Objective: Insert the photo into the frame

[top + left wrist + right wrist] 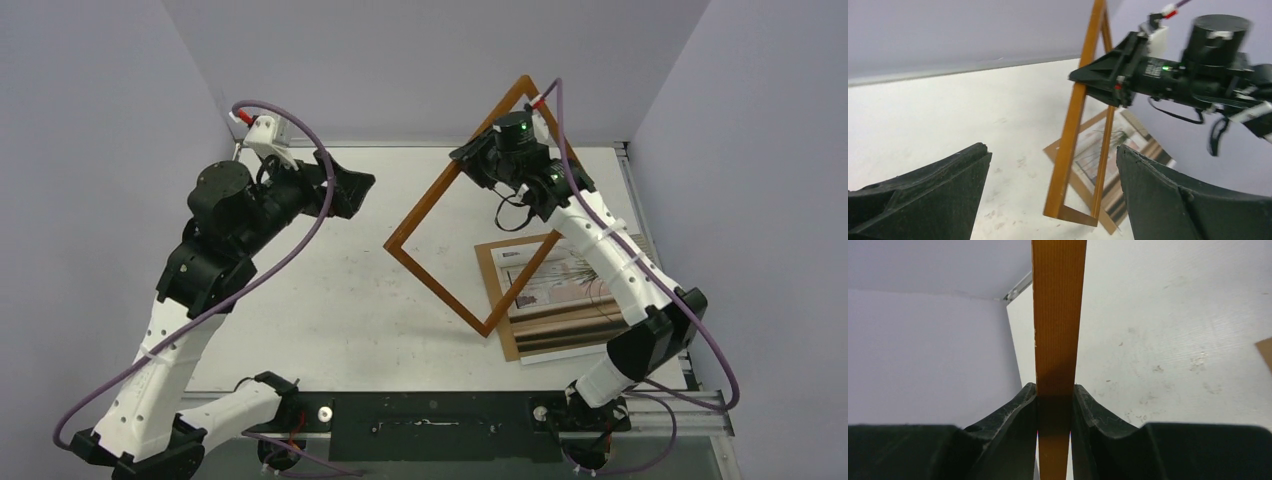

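Lowering the frame [430, 195] flat looks like the step; go slowly, keeping it square to the photo [560, 300], which lies near right on a panel [490, 262]. Right gripper [1054, 390] pinches the raised frame's upper rail; left gripper [352, 192] hangs spread, far left.

No text, label or number can be read, the photo [565, 300] included.
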Tool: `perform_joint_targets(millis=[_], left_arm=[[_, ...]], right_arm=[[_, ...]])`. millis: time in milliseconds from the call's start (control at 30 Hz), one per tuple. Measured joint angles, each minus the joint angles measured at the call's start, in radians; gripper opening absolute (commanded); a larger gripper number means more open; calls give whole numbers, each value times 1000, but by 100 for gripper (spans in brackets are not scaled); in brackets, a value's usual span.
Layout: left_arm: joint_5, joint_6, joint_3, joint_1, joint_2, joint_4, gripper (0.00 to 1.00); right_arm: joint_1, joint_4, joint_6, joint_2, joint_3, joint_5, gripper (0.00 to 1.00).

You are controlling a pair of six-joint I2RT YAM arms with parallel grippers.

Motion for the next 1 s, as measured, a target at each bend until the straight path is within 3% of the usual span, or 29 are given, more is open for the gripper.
perform_joint_targets(millis=[167,367,800,1000], left_arm=[[-110,-35,19,135,74,-162,97],[-35,-90,-3,419,165,-233,96],[111,-144,-134,585,330,-228,89],[120,-142,-146,614,373,-189,89]], right_arm=[[32,114,-26,127,64,-166,0],[71,299,6,239,107,-359,0],[114,863,356,542,253,-665,0],[127,971,474,679,320,-740,0]])
